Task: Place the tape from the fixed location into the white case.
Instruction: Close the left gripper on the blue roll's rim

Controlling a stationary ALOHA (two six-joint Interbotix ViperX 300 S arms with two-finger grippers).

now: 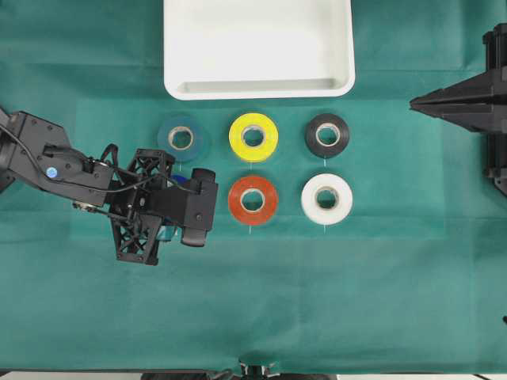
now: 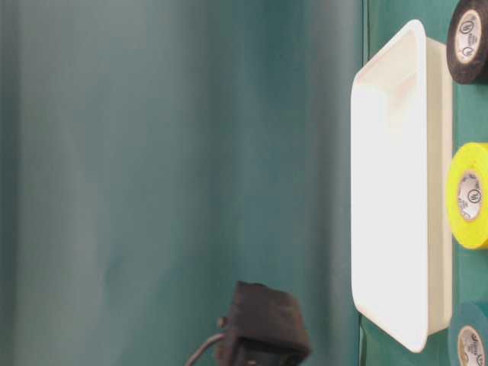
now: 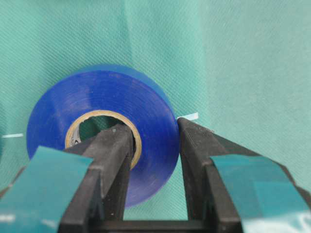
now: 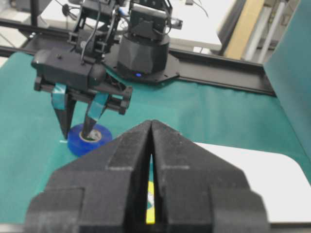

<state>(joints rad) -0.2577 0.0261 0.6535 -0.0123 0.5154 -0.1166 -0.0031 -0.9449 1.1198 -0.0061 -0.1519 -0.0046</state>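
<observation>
**Left gripper astride the wall of the blue roll**

We see the tape lying flat on the green cloth, its hole facing straight up, so its axis stands vertical and the round face shows no long direction. It sits in the near left spot of the grid of rolls, in front of the teal roll and to the left of the red roll; in the overhead view it is almost wholly hidden under the left gripper.

In the left wrist view one finger stands inside the pale core and the other against the outer blue wall, so the jaws are narrow and pinch the wall of the roll between them. In the right wrist view the same gripper points down onto the roll, which rests on the cloth.

The left arm reaches in from the left edge of the overhead view, its wrist bent so the gripper points downward.

The right gripper shows its two fingers pressed together with only a thin slit between them; it is parked at the right edge of the table, well apart from the rolls.

The white case lies at the far side, just beyond the teal, yellow and black rolls. The white roll is right of the red one.
</observation>
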